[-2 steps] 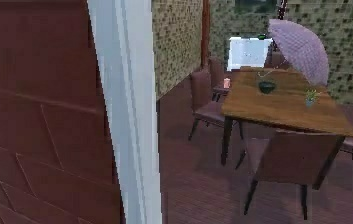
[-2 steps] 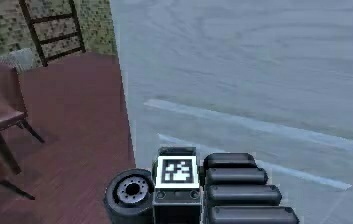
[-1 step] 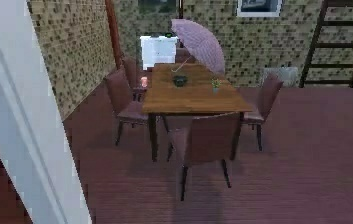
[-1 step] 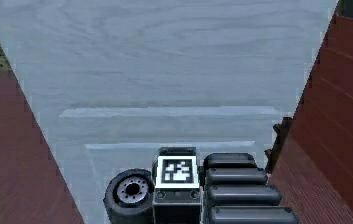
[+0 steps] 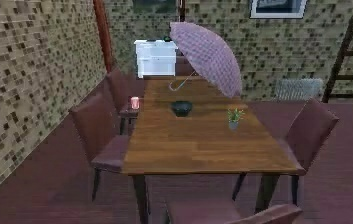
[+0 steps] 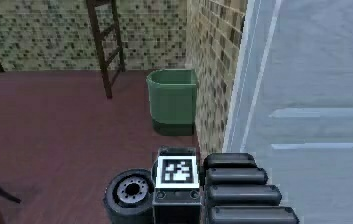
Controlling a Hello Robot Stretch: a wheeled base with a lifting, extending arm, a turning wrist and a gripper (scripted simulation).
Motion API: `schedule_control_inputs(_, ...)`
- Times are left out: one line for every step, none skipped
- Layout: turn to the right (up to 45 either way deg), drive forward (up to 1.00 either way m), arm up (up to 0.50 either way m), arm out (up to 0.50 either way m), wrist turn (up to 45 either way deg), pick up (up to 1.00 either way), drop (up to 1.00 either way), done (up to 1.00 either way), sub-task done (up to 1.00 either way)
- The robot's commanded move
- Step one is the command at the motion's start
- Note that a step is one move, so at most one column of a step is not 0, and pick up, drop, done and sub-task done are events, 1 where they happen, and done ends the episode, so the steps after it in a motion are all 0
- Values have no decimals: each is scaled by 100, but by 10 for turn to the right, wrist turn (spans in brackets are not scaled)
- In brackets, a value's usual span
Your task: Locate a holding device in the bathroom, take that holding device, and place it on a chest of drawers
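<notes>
A white unit with drawer fronts stands against the far tiled wall, behind the wooden table. At the bottom of the arm side view sits the drawn-in arm, with a white marker square and the gripper's round dark body left of it. The gripper's far end cannot be made out, so I cannot tell whether it holds anything.
The table carries an open checked umbrella, a dark bowl and a small potted plant. Dark red chairs surround it, and a red can stands at its left. A green bin stands by the tiled wall corner, near wooden ladder legs.
</notes>
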Motion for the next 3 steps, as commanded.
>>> schedule_control_inputs(-420, 0, 0, 0, 0, 0, 0, 0, 0)
schedule_control_inputs(-30, 0, 0, 0, 0, 0, 0, 0, 0)
schedule_control_inputs(0, 100, 0, 0, 0, 0, 0, 0, 0)
